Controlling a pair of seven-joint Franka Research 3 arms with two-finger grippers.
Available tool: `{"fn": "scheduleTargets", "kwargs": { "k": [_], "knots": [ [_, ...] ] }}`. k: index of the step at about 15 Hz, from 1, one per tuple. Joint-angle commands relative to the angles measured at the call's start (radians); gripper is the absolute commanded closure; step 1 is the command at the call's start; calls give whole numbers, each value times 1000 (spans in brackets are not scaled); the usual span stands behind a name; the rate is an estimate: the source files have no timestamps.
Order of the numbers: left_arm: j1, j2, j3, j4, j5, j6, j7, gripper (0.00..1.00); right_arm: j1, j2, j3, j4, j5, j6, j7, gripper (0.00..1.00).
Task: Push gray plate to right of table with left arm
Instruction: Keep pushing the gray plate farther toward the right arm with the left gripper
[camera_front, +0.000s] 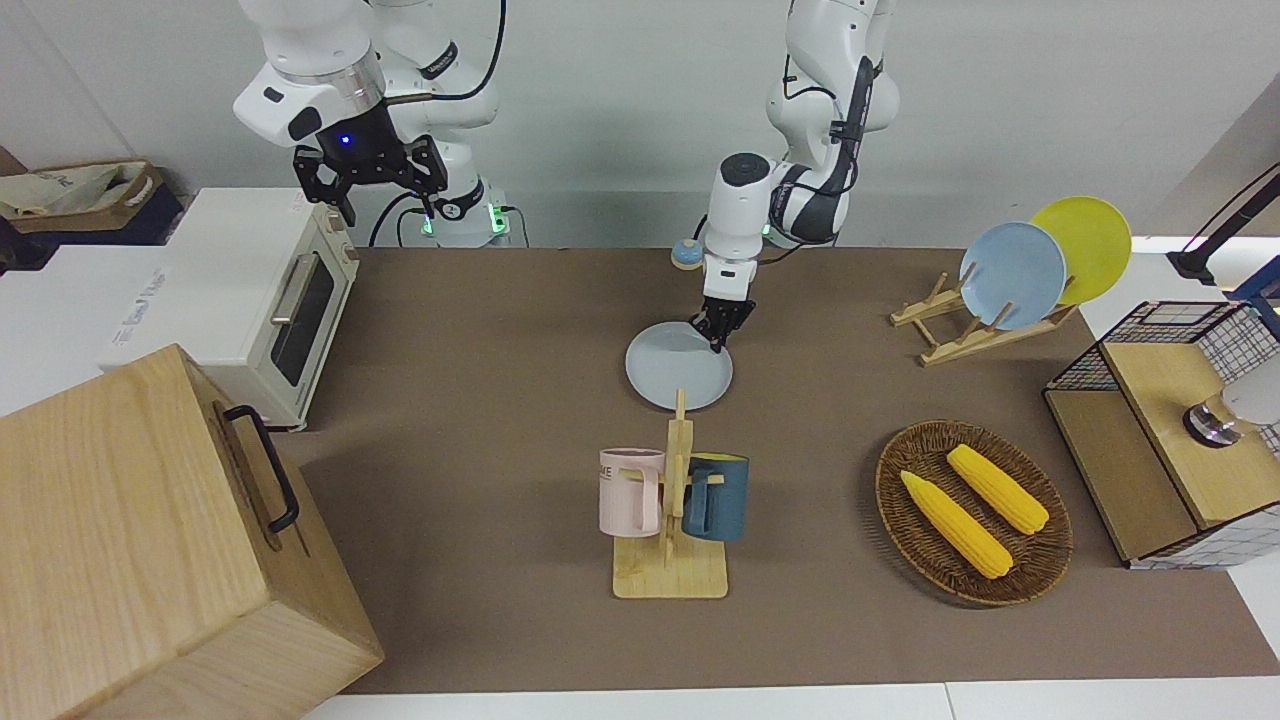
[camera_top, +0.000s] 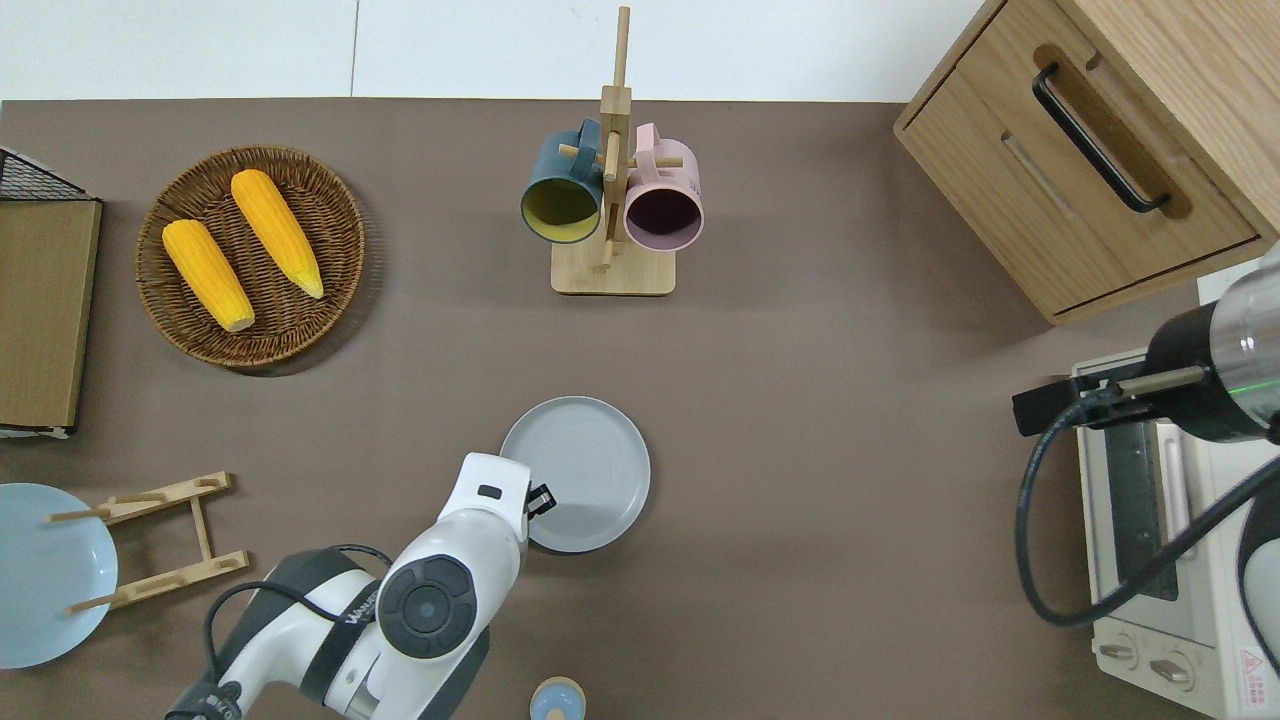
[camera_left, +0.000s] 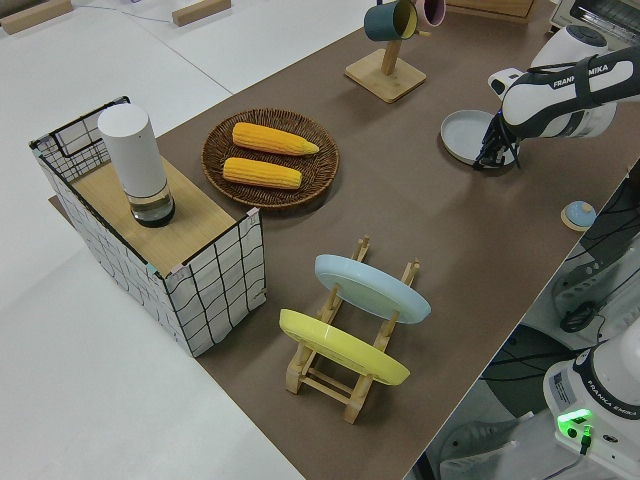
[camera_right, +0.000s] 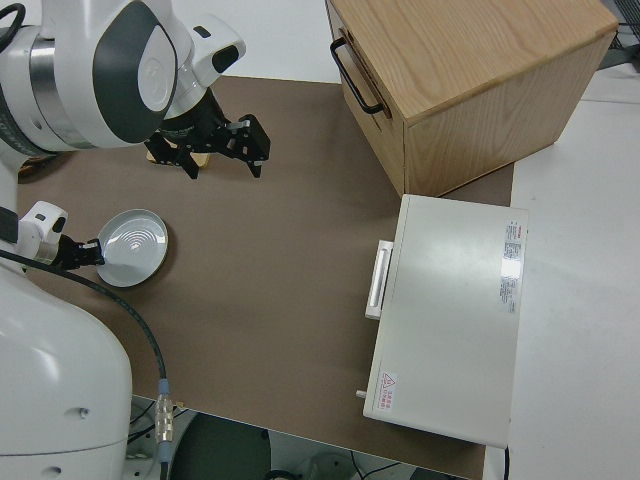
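Note:
The gray plate lies flat on the brown table, near its middle and nearer to the robots than the mug rack. It also shows in the overhead view, the left side view and the right side view. My left gripper is low at the plate's rim, on the side toward the left arm's end of the table and toward the robots; it shows in the overhead view too. It touches the rim. My right gripper is open, empty and parked.
A wooden mug rack holds a pink and a blue mug. A wicker basket with two corn cobs, a plate rack with light-blue and yellow plates, a toaster oven, a wooden cabinet and a small blue bell stand around.

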Motion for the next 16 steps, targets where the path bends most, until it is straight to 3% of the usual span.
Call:
{"fn": "scheduleTargets", "kwargs": {
  "k": [1, 8, 16],
  "knots": [
    [-83, 148, 1, 84, 162, 2, -249, 992, -20, -3, 15, 9, 6, -16, 13, 17],
    [-175, 238, 1, 231, 187, -104, -380, 994, -20, -3, 15, 9, 6, -16, 13, 17],
    [-208, 255, 3, 260, 198, -110, -415, 992, -20, -3, 15, 9, 6, -16, 13, 17]
  ]
}}
